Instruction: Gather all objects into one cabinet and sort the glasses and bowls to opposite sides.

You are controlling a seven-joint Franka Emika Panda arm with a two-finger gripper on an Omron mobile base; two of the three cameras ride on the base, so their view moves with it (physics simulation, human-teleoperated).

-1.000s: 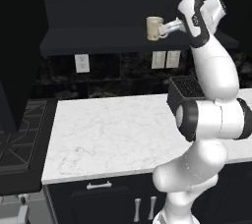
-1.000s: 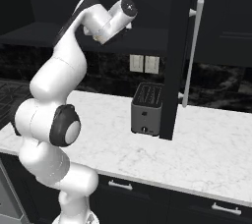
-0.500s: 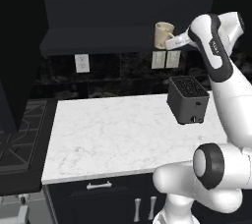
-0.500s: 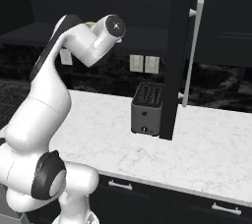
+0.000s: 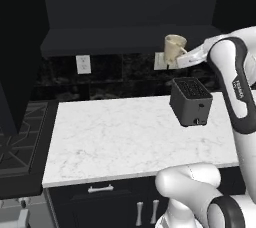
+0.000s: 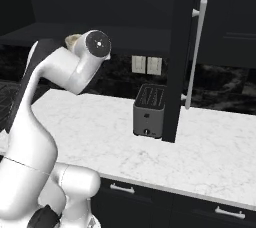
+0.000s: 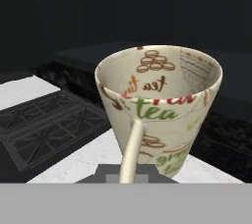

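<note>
Below my hand lies the white marble counter (image 5: 125, 137), the largest thing here. Above and behind it hangs the black cabinet (image 6: 180, 47), its tall door open with the long silver bar handle (image 6: 195, 52), off to the right of my hand. To the left and below my hand I see the dark stove (image 7: 49, 125). On the counter, under my hand and a little to the right, stands the black toaster (image 5: 191, 102), well apart from what I carry. On the wall behind are two pale outlets (image 6: 146, 65).

My gripper (image 5: 181, 61) holds the cream mug (image 5: 173, 48) high in the air, upright. My fingers close on it by the handle.

The mug (image 7: 160, 105) has its handle toward my hand. I can read "tea" in brown and green letters.
</note>
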